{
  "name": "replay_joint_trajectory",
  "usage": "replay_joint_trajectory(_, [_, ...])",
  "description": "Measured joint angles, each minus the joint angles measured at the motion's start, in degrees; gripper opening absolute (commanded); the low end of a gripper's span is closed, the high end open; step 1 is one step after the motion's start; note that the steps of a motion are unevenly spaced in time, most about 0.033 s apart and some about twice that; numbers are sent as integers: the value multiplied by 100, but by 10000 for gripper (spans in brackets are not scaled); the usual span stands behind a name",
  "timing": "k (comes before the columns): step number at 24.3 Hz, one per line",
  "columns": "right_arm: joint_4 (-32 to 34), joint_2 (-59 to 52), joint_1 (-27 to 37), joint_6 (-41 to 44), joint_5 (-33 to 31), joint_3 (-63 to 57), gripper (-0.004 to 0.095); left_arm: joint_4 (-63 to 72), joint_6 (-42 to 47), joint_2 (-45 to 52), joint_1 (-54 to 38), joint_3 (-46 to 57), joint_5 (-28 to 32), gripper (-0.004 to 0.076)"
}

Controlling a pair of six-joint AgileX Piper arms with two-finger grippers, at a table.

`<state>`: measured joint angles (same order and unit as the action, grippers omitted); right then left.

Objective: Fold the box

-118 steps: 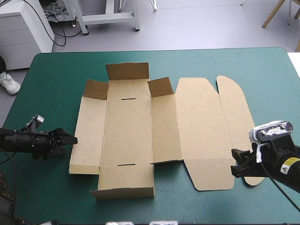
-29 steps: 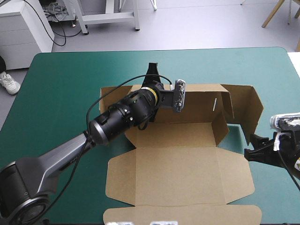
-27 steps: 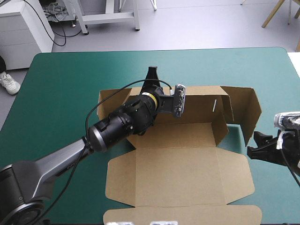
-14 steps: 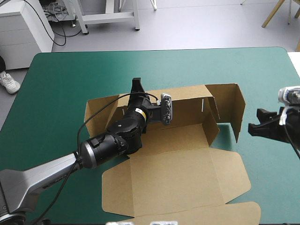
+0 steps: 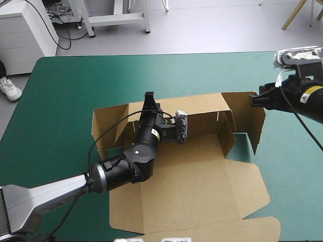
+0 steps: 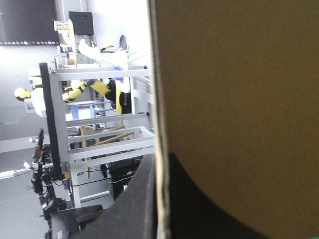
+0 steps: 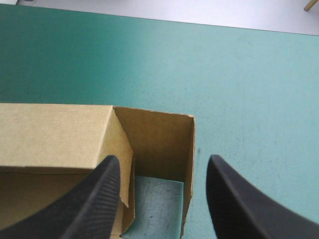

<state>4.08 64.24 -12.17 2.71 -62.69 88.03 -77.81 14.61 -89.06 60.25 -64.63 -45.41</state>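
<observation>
We are partway through raising the walls of the box (image 5: 207, 146), which lies in the middle of the table (image 5: 70, 85) on its teal-green cover. Our left gripper (image 5: 149, 101) is clamped on the top edge of the long far wall (image 5: 202, 113). In the left wrist view the board's pale cut edge runs straight between the two black fingers (image 6: 139, 199), one on each face, and brown sheet fills the space ahead. Our right gripper (image 7: 163, 159) stands about half open and holds nothing. The end flap (image 7: 159, 144) is just ahead of it and lower, with its upright free edge falling between the fingers and, as far as we can tell, touching neither.

We judge the step in hand to be the corner at that end: the flap is bent round from the far wall but stands loose, with cover showing beneath it. The next move likely calls for the right gripper to come down over that free edge, pinch it and swing it inward while the left holds the wall upright.

The board is stiff, matte cardboard, faintly ribbed on its face and creased along straight scored lines. The flaps are rectangular. The lid panel (image 5: 202, 191) lies flat on our side of the left gripper, under its arm, ending in a tuck strip (image 5: 212, 229) with rounded corners. The fingers are tapered wedges with blunt tips.
</observation>
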Motion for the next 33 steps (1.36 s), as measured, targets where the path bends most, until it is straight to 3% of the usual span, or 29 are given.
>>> replay_joint_trajectory(3, [-502,352,396,-357,-66,275,467,-260,227,12,54,168,-32,-10])
replay_joint_trajectory(8, [-1864,920,1584,-1196,-183,806,467,-341,401,18,68,196,-55,-10])
replay_joint_trajectory(12, [-2269,1322,2034,-1472,-252,1010,468,-369,430,22,68,206,-60,-10])
replay_joint_trajectory(22, [-2575,2964,2021,-1545,-314,1886,473,-356,436,22,73,206,-102,-10])
replay_joint_trajectory(33, [-2464,3859,1610,-1757,-424,1989,482,-416,436,22,73,206,-57,-10])
